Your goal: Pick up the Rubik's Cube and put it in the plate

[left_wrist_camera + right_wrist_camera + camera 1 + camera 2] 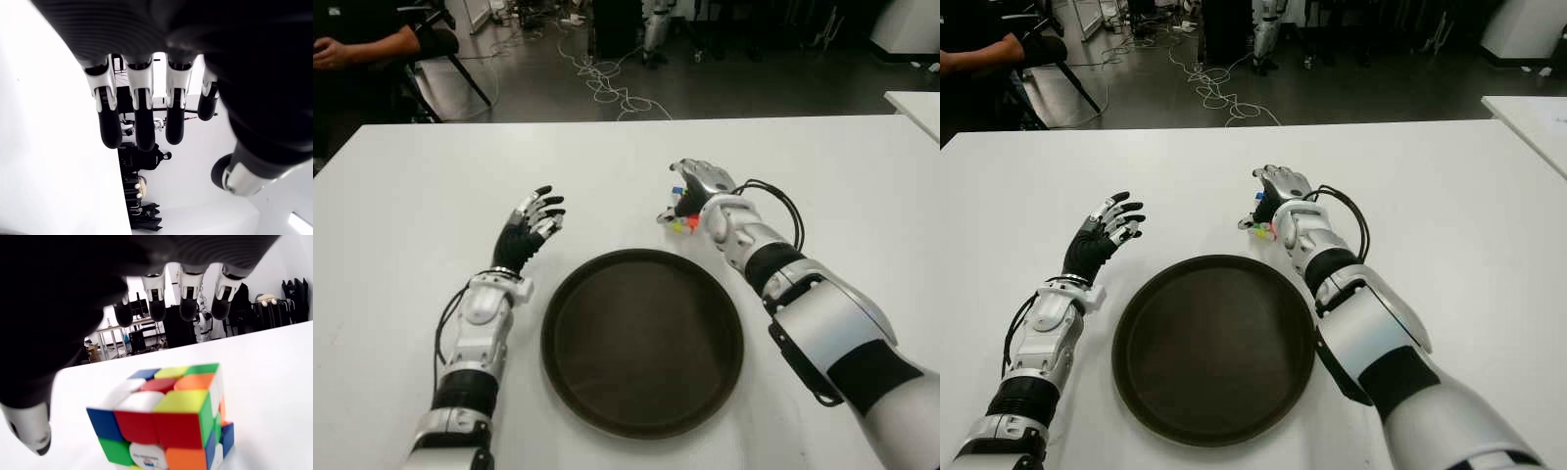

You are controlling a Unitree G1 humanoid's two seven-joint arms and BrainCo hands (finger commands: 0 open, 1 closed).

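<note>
While the left hand [532,227] hung idle with its fingers spread and empty at left of centre in the eye views, just beside the left rim of the plate [570,284], the work lay further right. There the right hand [697,199] arched over the Rubik's Cube [681,217], which sat on the white table [411,215] just above the plate's upper right rim, plainly nearer this hand than the other. In the right wrist view its fingers [189,308] were extended past the cube's far side and not closed on it, so I judged the grasp not yet made, with the plate down and to the left of the cube.
</note>
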